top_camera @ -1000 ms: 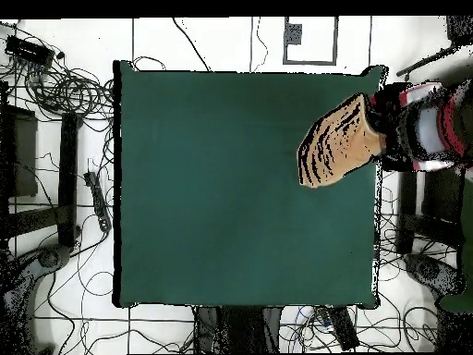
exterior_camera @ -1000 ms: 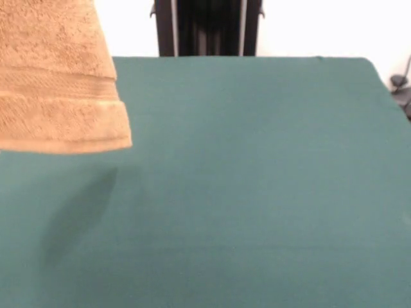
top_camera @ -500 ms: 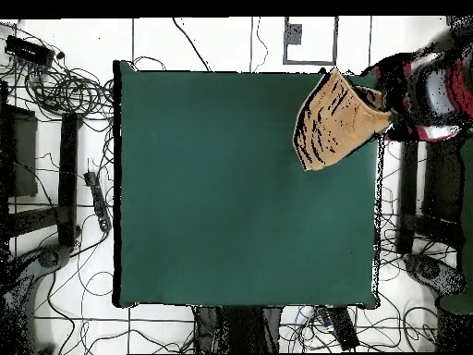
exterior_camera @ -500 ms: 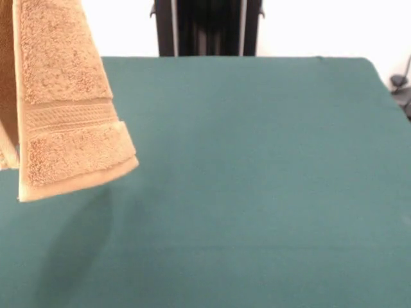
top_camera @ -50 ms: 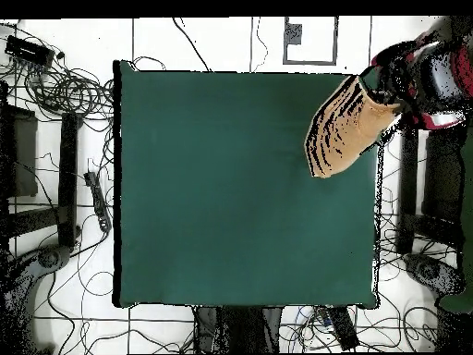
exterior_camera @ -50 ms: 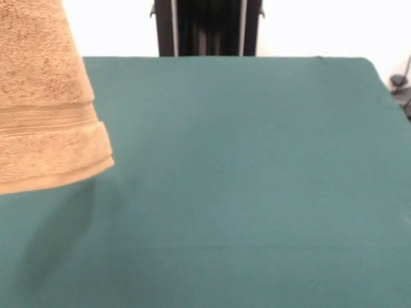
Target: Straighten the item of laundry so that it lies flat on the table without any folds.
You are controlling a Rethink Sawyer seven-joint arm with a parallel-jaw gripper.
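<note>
The item of laundry (exterior_camera @ -50 ms: 42,102), a golden-orange terry towel with a woven band near its lower hem, hangs in the air over the table's (exterior_camera @ -50 ms: 257,167) left side in the front view. Its top runs out of the picture, and its shadow falls on the green cloth below. In the overhead view the item of laundry (top_camera @ -50 ms: 344,129) hangs over the table's (top_camera @ -50 ms: 212,185) upper right corner. It hangs from my gripper (top_camera @ -50 ms: 386,91) at the end of the red and black arm. The gripper is shut on the towel's upper end. The front view does not show the gripper.
Cables (top_camera @ -50 ms: 65,88) and stands lie on the floor round the table in the overhead view. A black post (exterior_camera @ -50 ms: 207,27) rises behind the table's far edge. The arm (top_camera @ -50 ms: 434,69) reaches in past the table's right edge.
The hanging towel has swung and turned. Half a second ago it showed its broad face in the front view, as it does now. Its hem sits further left.
</note>
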